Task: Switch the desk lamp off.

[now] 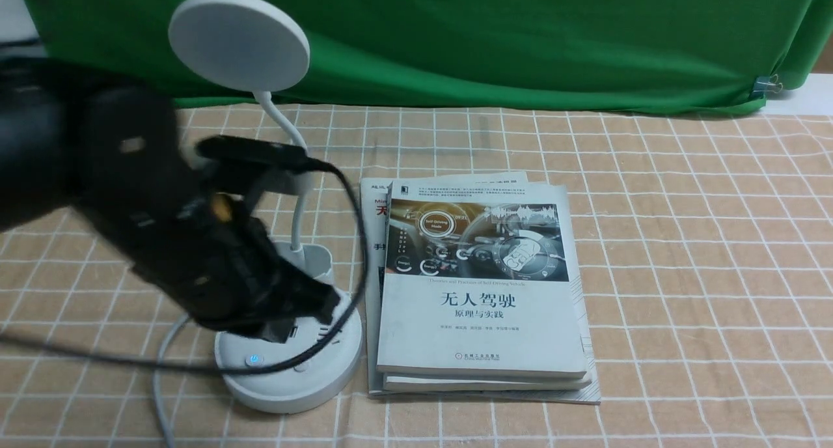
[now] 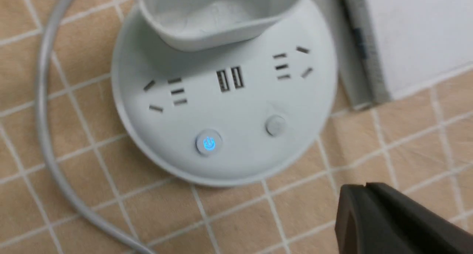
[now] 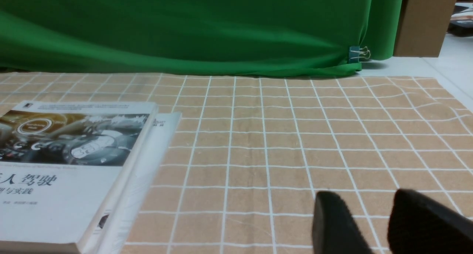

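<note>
The white desk lamp stands at the front left: flat disc head, thin neck, cup holder and round base. In the left wrist view the base shows sockets, a button with a glowing blue power sign and a plain grey button. The blue button also shows in the front view. My left gripper hangs low over the base, and in its wrist view its jaws are shut and empty, off to the grey button's side. My right gripper is open and empty above the cloth.
A stack of books lies close against the lamp base on its right and also shows in the right wrist view. The lamp's grey cable loops on the checked cloth at the left. A green backdrop closes the back.
</note>
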You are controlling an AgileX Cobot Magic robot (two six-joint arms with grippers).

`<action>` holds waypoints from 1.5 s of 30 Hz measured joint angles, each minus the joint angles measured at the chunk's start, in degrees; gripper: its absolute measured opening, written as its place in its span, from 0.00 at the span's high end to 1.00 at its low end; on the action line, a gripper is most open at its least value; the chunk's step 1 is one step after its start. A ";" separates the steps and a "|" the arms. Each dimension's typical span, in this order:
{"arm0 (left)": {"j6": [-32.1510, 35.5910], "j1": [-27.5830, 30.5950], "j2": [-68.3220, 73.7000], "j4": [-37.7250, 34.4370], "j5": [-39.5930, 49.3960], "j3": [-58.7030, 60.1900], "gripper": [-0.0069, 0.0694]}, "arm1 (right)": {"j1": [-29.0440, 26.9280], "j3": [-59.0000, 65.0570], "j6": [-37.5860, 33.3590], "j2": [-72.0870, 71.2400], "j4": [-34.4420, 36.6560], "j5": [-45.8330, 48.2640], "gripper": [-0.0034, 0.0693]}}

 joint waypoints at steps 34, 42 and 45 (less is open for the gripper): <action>-0.17 0.00 -60.28 -3.44 -41.08 48.92 0.91 | 0.00 0.00 0.00 0.00 0.00 0.00 0.62; 0.99 0.00 -60.28 -2.48 -41.08 48.92 0.91 | 0.00 0.00 0.00 0.00 0.00 0.00 0.62; 1.92 0.00 -60.28 -0.17 -40.63 48.92 0.91 | 0.00 0.00 0.00 0.00 0.00 0.00 0.62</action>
